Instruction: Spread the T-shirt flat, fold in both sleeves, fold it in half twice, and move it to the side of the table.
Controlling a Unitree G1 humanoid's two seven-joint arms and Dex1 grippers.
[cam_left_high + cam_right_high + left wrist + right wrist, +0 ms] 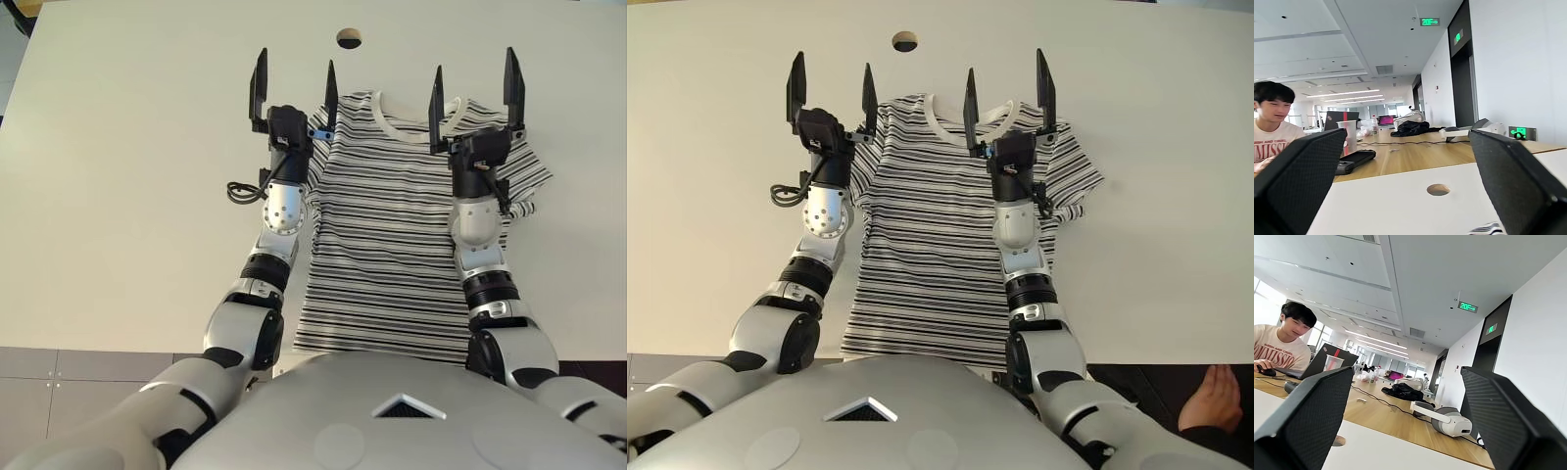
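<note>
Left eye view gives you the T-shirt point(392, 235) lying mostly flat on the white, matte surface point(127, 147), with the hem toward the robot and the collar point(411, 122) away from it. The T-shirt is soft knit cloth in thin black and white stripes, and the collar is a plain white ribbed band. Its right sleeve point(529, 174) is spread out sideways, with a small wrinkle along the lower edge. The opposite side edge lies partly under the left arm.

Your left gripper point(297, 61) is spread wide at the T-shirt's left shoulder, outer finger over bare surface and inner finger at the cloth's edge. Your right gripper point(474, 61) is just as wide, above the right shoulder close to the collar. Neither holds anything.

A round hole point(348, 38) sits in the surface beyond the collar. A thin black cable point(243, 192) loops beside the left wrist.

Left wrist view adds texture: the pads point(1298, 181) are black wedges with a fine woven grain, and a sliver of striped cloth peeks in near one of them. Right wrist view shows the same grain on that gripper's pads point(1303, 416).
</note>
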